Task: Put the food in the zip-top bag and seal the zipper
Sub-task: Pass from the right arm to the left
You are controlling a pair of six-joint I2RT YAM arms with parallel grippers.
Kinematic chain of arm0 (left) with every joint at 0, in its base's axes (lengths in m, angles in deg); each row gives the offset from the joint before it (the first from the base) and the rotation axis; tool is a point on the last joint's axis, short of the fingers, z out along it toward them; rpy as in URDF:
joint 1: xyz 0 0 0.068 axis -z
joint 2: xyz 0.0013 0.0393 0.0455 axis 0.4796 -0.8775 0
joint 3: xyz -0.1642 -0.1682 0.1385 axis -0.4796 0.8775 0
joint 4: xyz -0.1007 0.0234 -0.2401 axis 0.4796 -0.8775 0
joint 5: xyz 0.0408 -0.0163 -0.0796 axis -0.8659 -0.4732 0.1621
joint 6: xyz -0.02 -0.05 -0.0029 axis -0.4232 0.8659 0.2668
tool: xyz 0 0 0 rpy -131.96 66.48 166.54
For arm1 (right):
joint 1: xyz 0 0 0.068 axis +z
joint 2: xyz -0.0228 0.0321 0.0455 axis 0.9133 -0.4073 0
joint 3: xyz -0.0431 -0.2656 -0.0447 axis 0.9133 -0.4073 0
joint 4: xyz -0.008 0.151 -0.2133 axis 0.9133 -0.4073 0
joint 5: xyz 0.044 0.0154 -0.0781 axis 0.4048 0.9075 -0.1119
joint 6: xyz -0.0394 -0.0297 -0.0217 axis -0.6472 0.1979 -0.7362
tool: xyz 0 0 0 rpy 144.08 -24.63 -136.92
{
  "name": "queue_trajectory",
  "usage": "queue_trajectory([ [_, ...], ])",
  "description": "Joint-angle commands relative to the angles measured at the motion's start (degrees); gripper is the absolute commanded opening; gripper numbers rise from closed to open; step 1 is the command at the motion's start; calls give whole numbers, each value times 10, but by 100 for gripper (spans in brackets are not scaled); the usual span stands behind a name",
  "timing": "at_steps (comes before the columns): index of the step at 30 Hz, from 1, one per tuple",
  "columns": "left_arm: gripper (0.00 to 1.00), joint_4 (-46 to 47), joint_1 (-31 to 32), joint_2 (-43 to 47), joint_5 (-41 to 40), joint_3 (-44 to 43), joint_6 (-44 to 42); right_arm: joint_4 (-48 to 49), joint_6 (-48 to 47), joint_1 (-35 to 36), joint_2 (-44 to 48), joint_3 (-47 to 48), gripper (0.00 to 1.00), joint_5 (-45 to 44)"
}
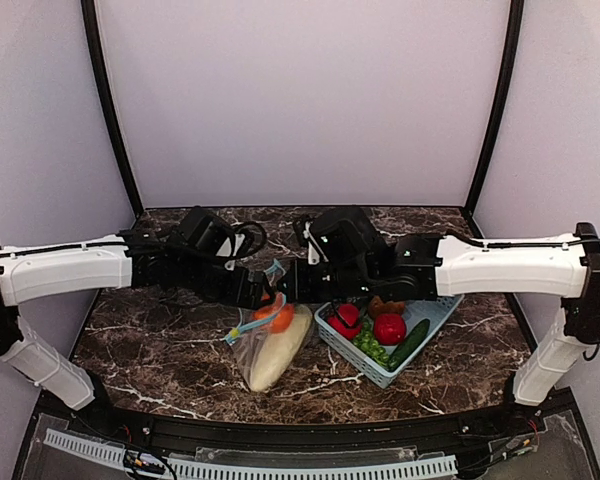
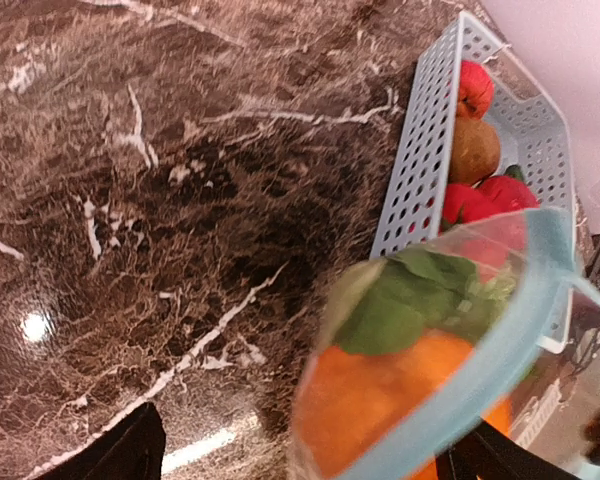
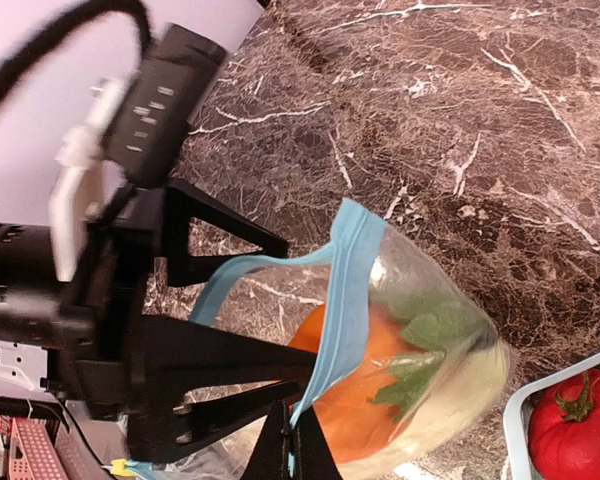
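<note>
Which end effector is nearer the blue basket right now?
Right. The right end effector pinches the zipper beside the basket; the left end effector stands open on the zip-top bag's far side.

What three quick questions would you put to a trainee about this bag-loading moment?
1. True or false: the orange lies in the basket.
2. Multiple choice: what is the right gripper pinching? A) the zipper; B) the basket's rim; C) the orange.
3. Fill the blank: the left gripper, at the bag's mouth, has its jaws ____.

Key: 1 false, it is inside the zip-top bag; 2 A; 3 open.
</note>
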Motion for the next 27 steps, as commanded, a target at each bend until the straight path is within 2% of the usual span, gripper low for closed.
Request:
queue_trajectory([
  [1, 98, -63, -2, 61, -10, -48, -36, -17, 19, 5, 3, 20, 0, -57],
  [7, 99, -53, -2, 118, 44, -8, 7, -20, 14, 4, -10, 32, 0, -59],
  [15, 97, -29, -2, 161, 65, 66, 71, -19, 12, 4, -28, 41, 0, -62],
  [17, 92, 3, -2, 170, 82, 91, 90, -20, 11, 4, -31, 43, 0, -62],
  [19, 79, 36, -2, 174, 88, 118, 108, -20, 10, 4, -34, 45, 0, -61],
  [21, 71, 40, -2, 172, 85, 123, 111, -20, 10, 4, -37, 47, 0, -60],
  [27, 56, 47, -2, 161, 70, 128, 111, -20, 10, 5, -42, 48, 0, -55],
])
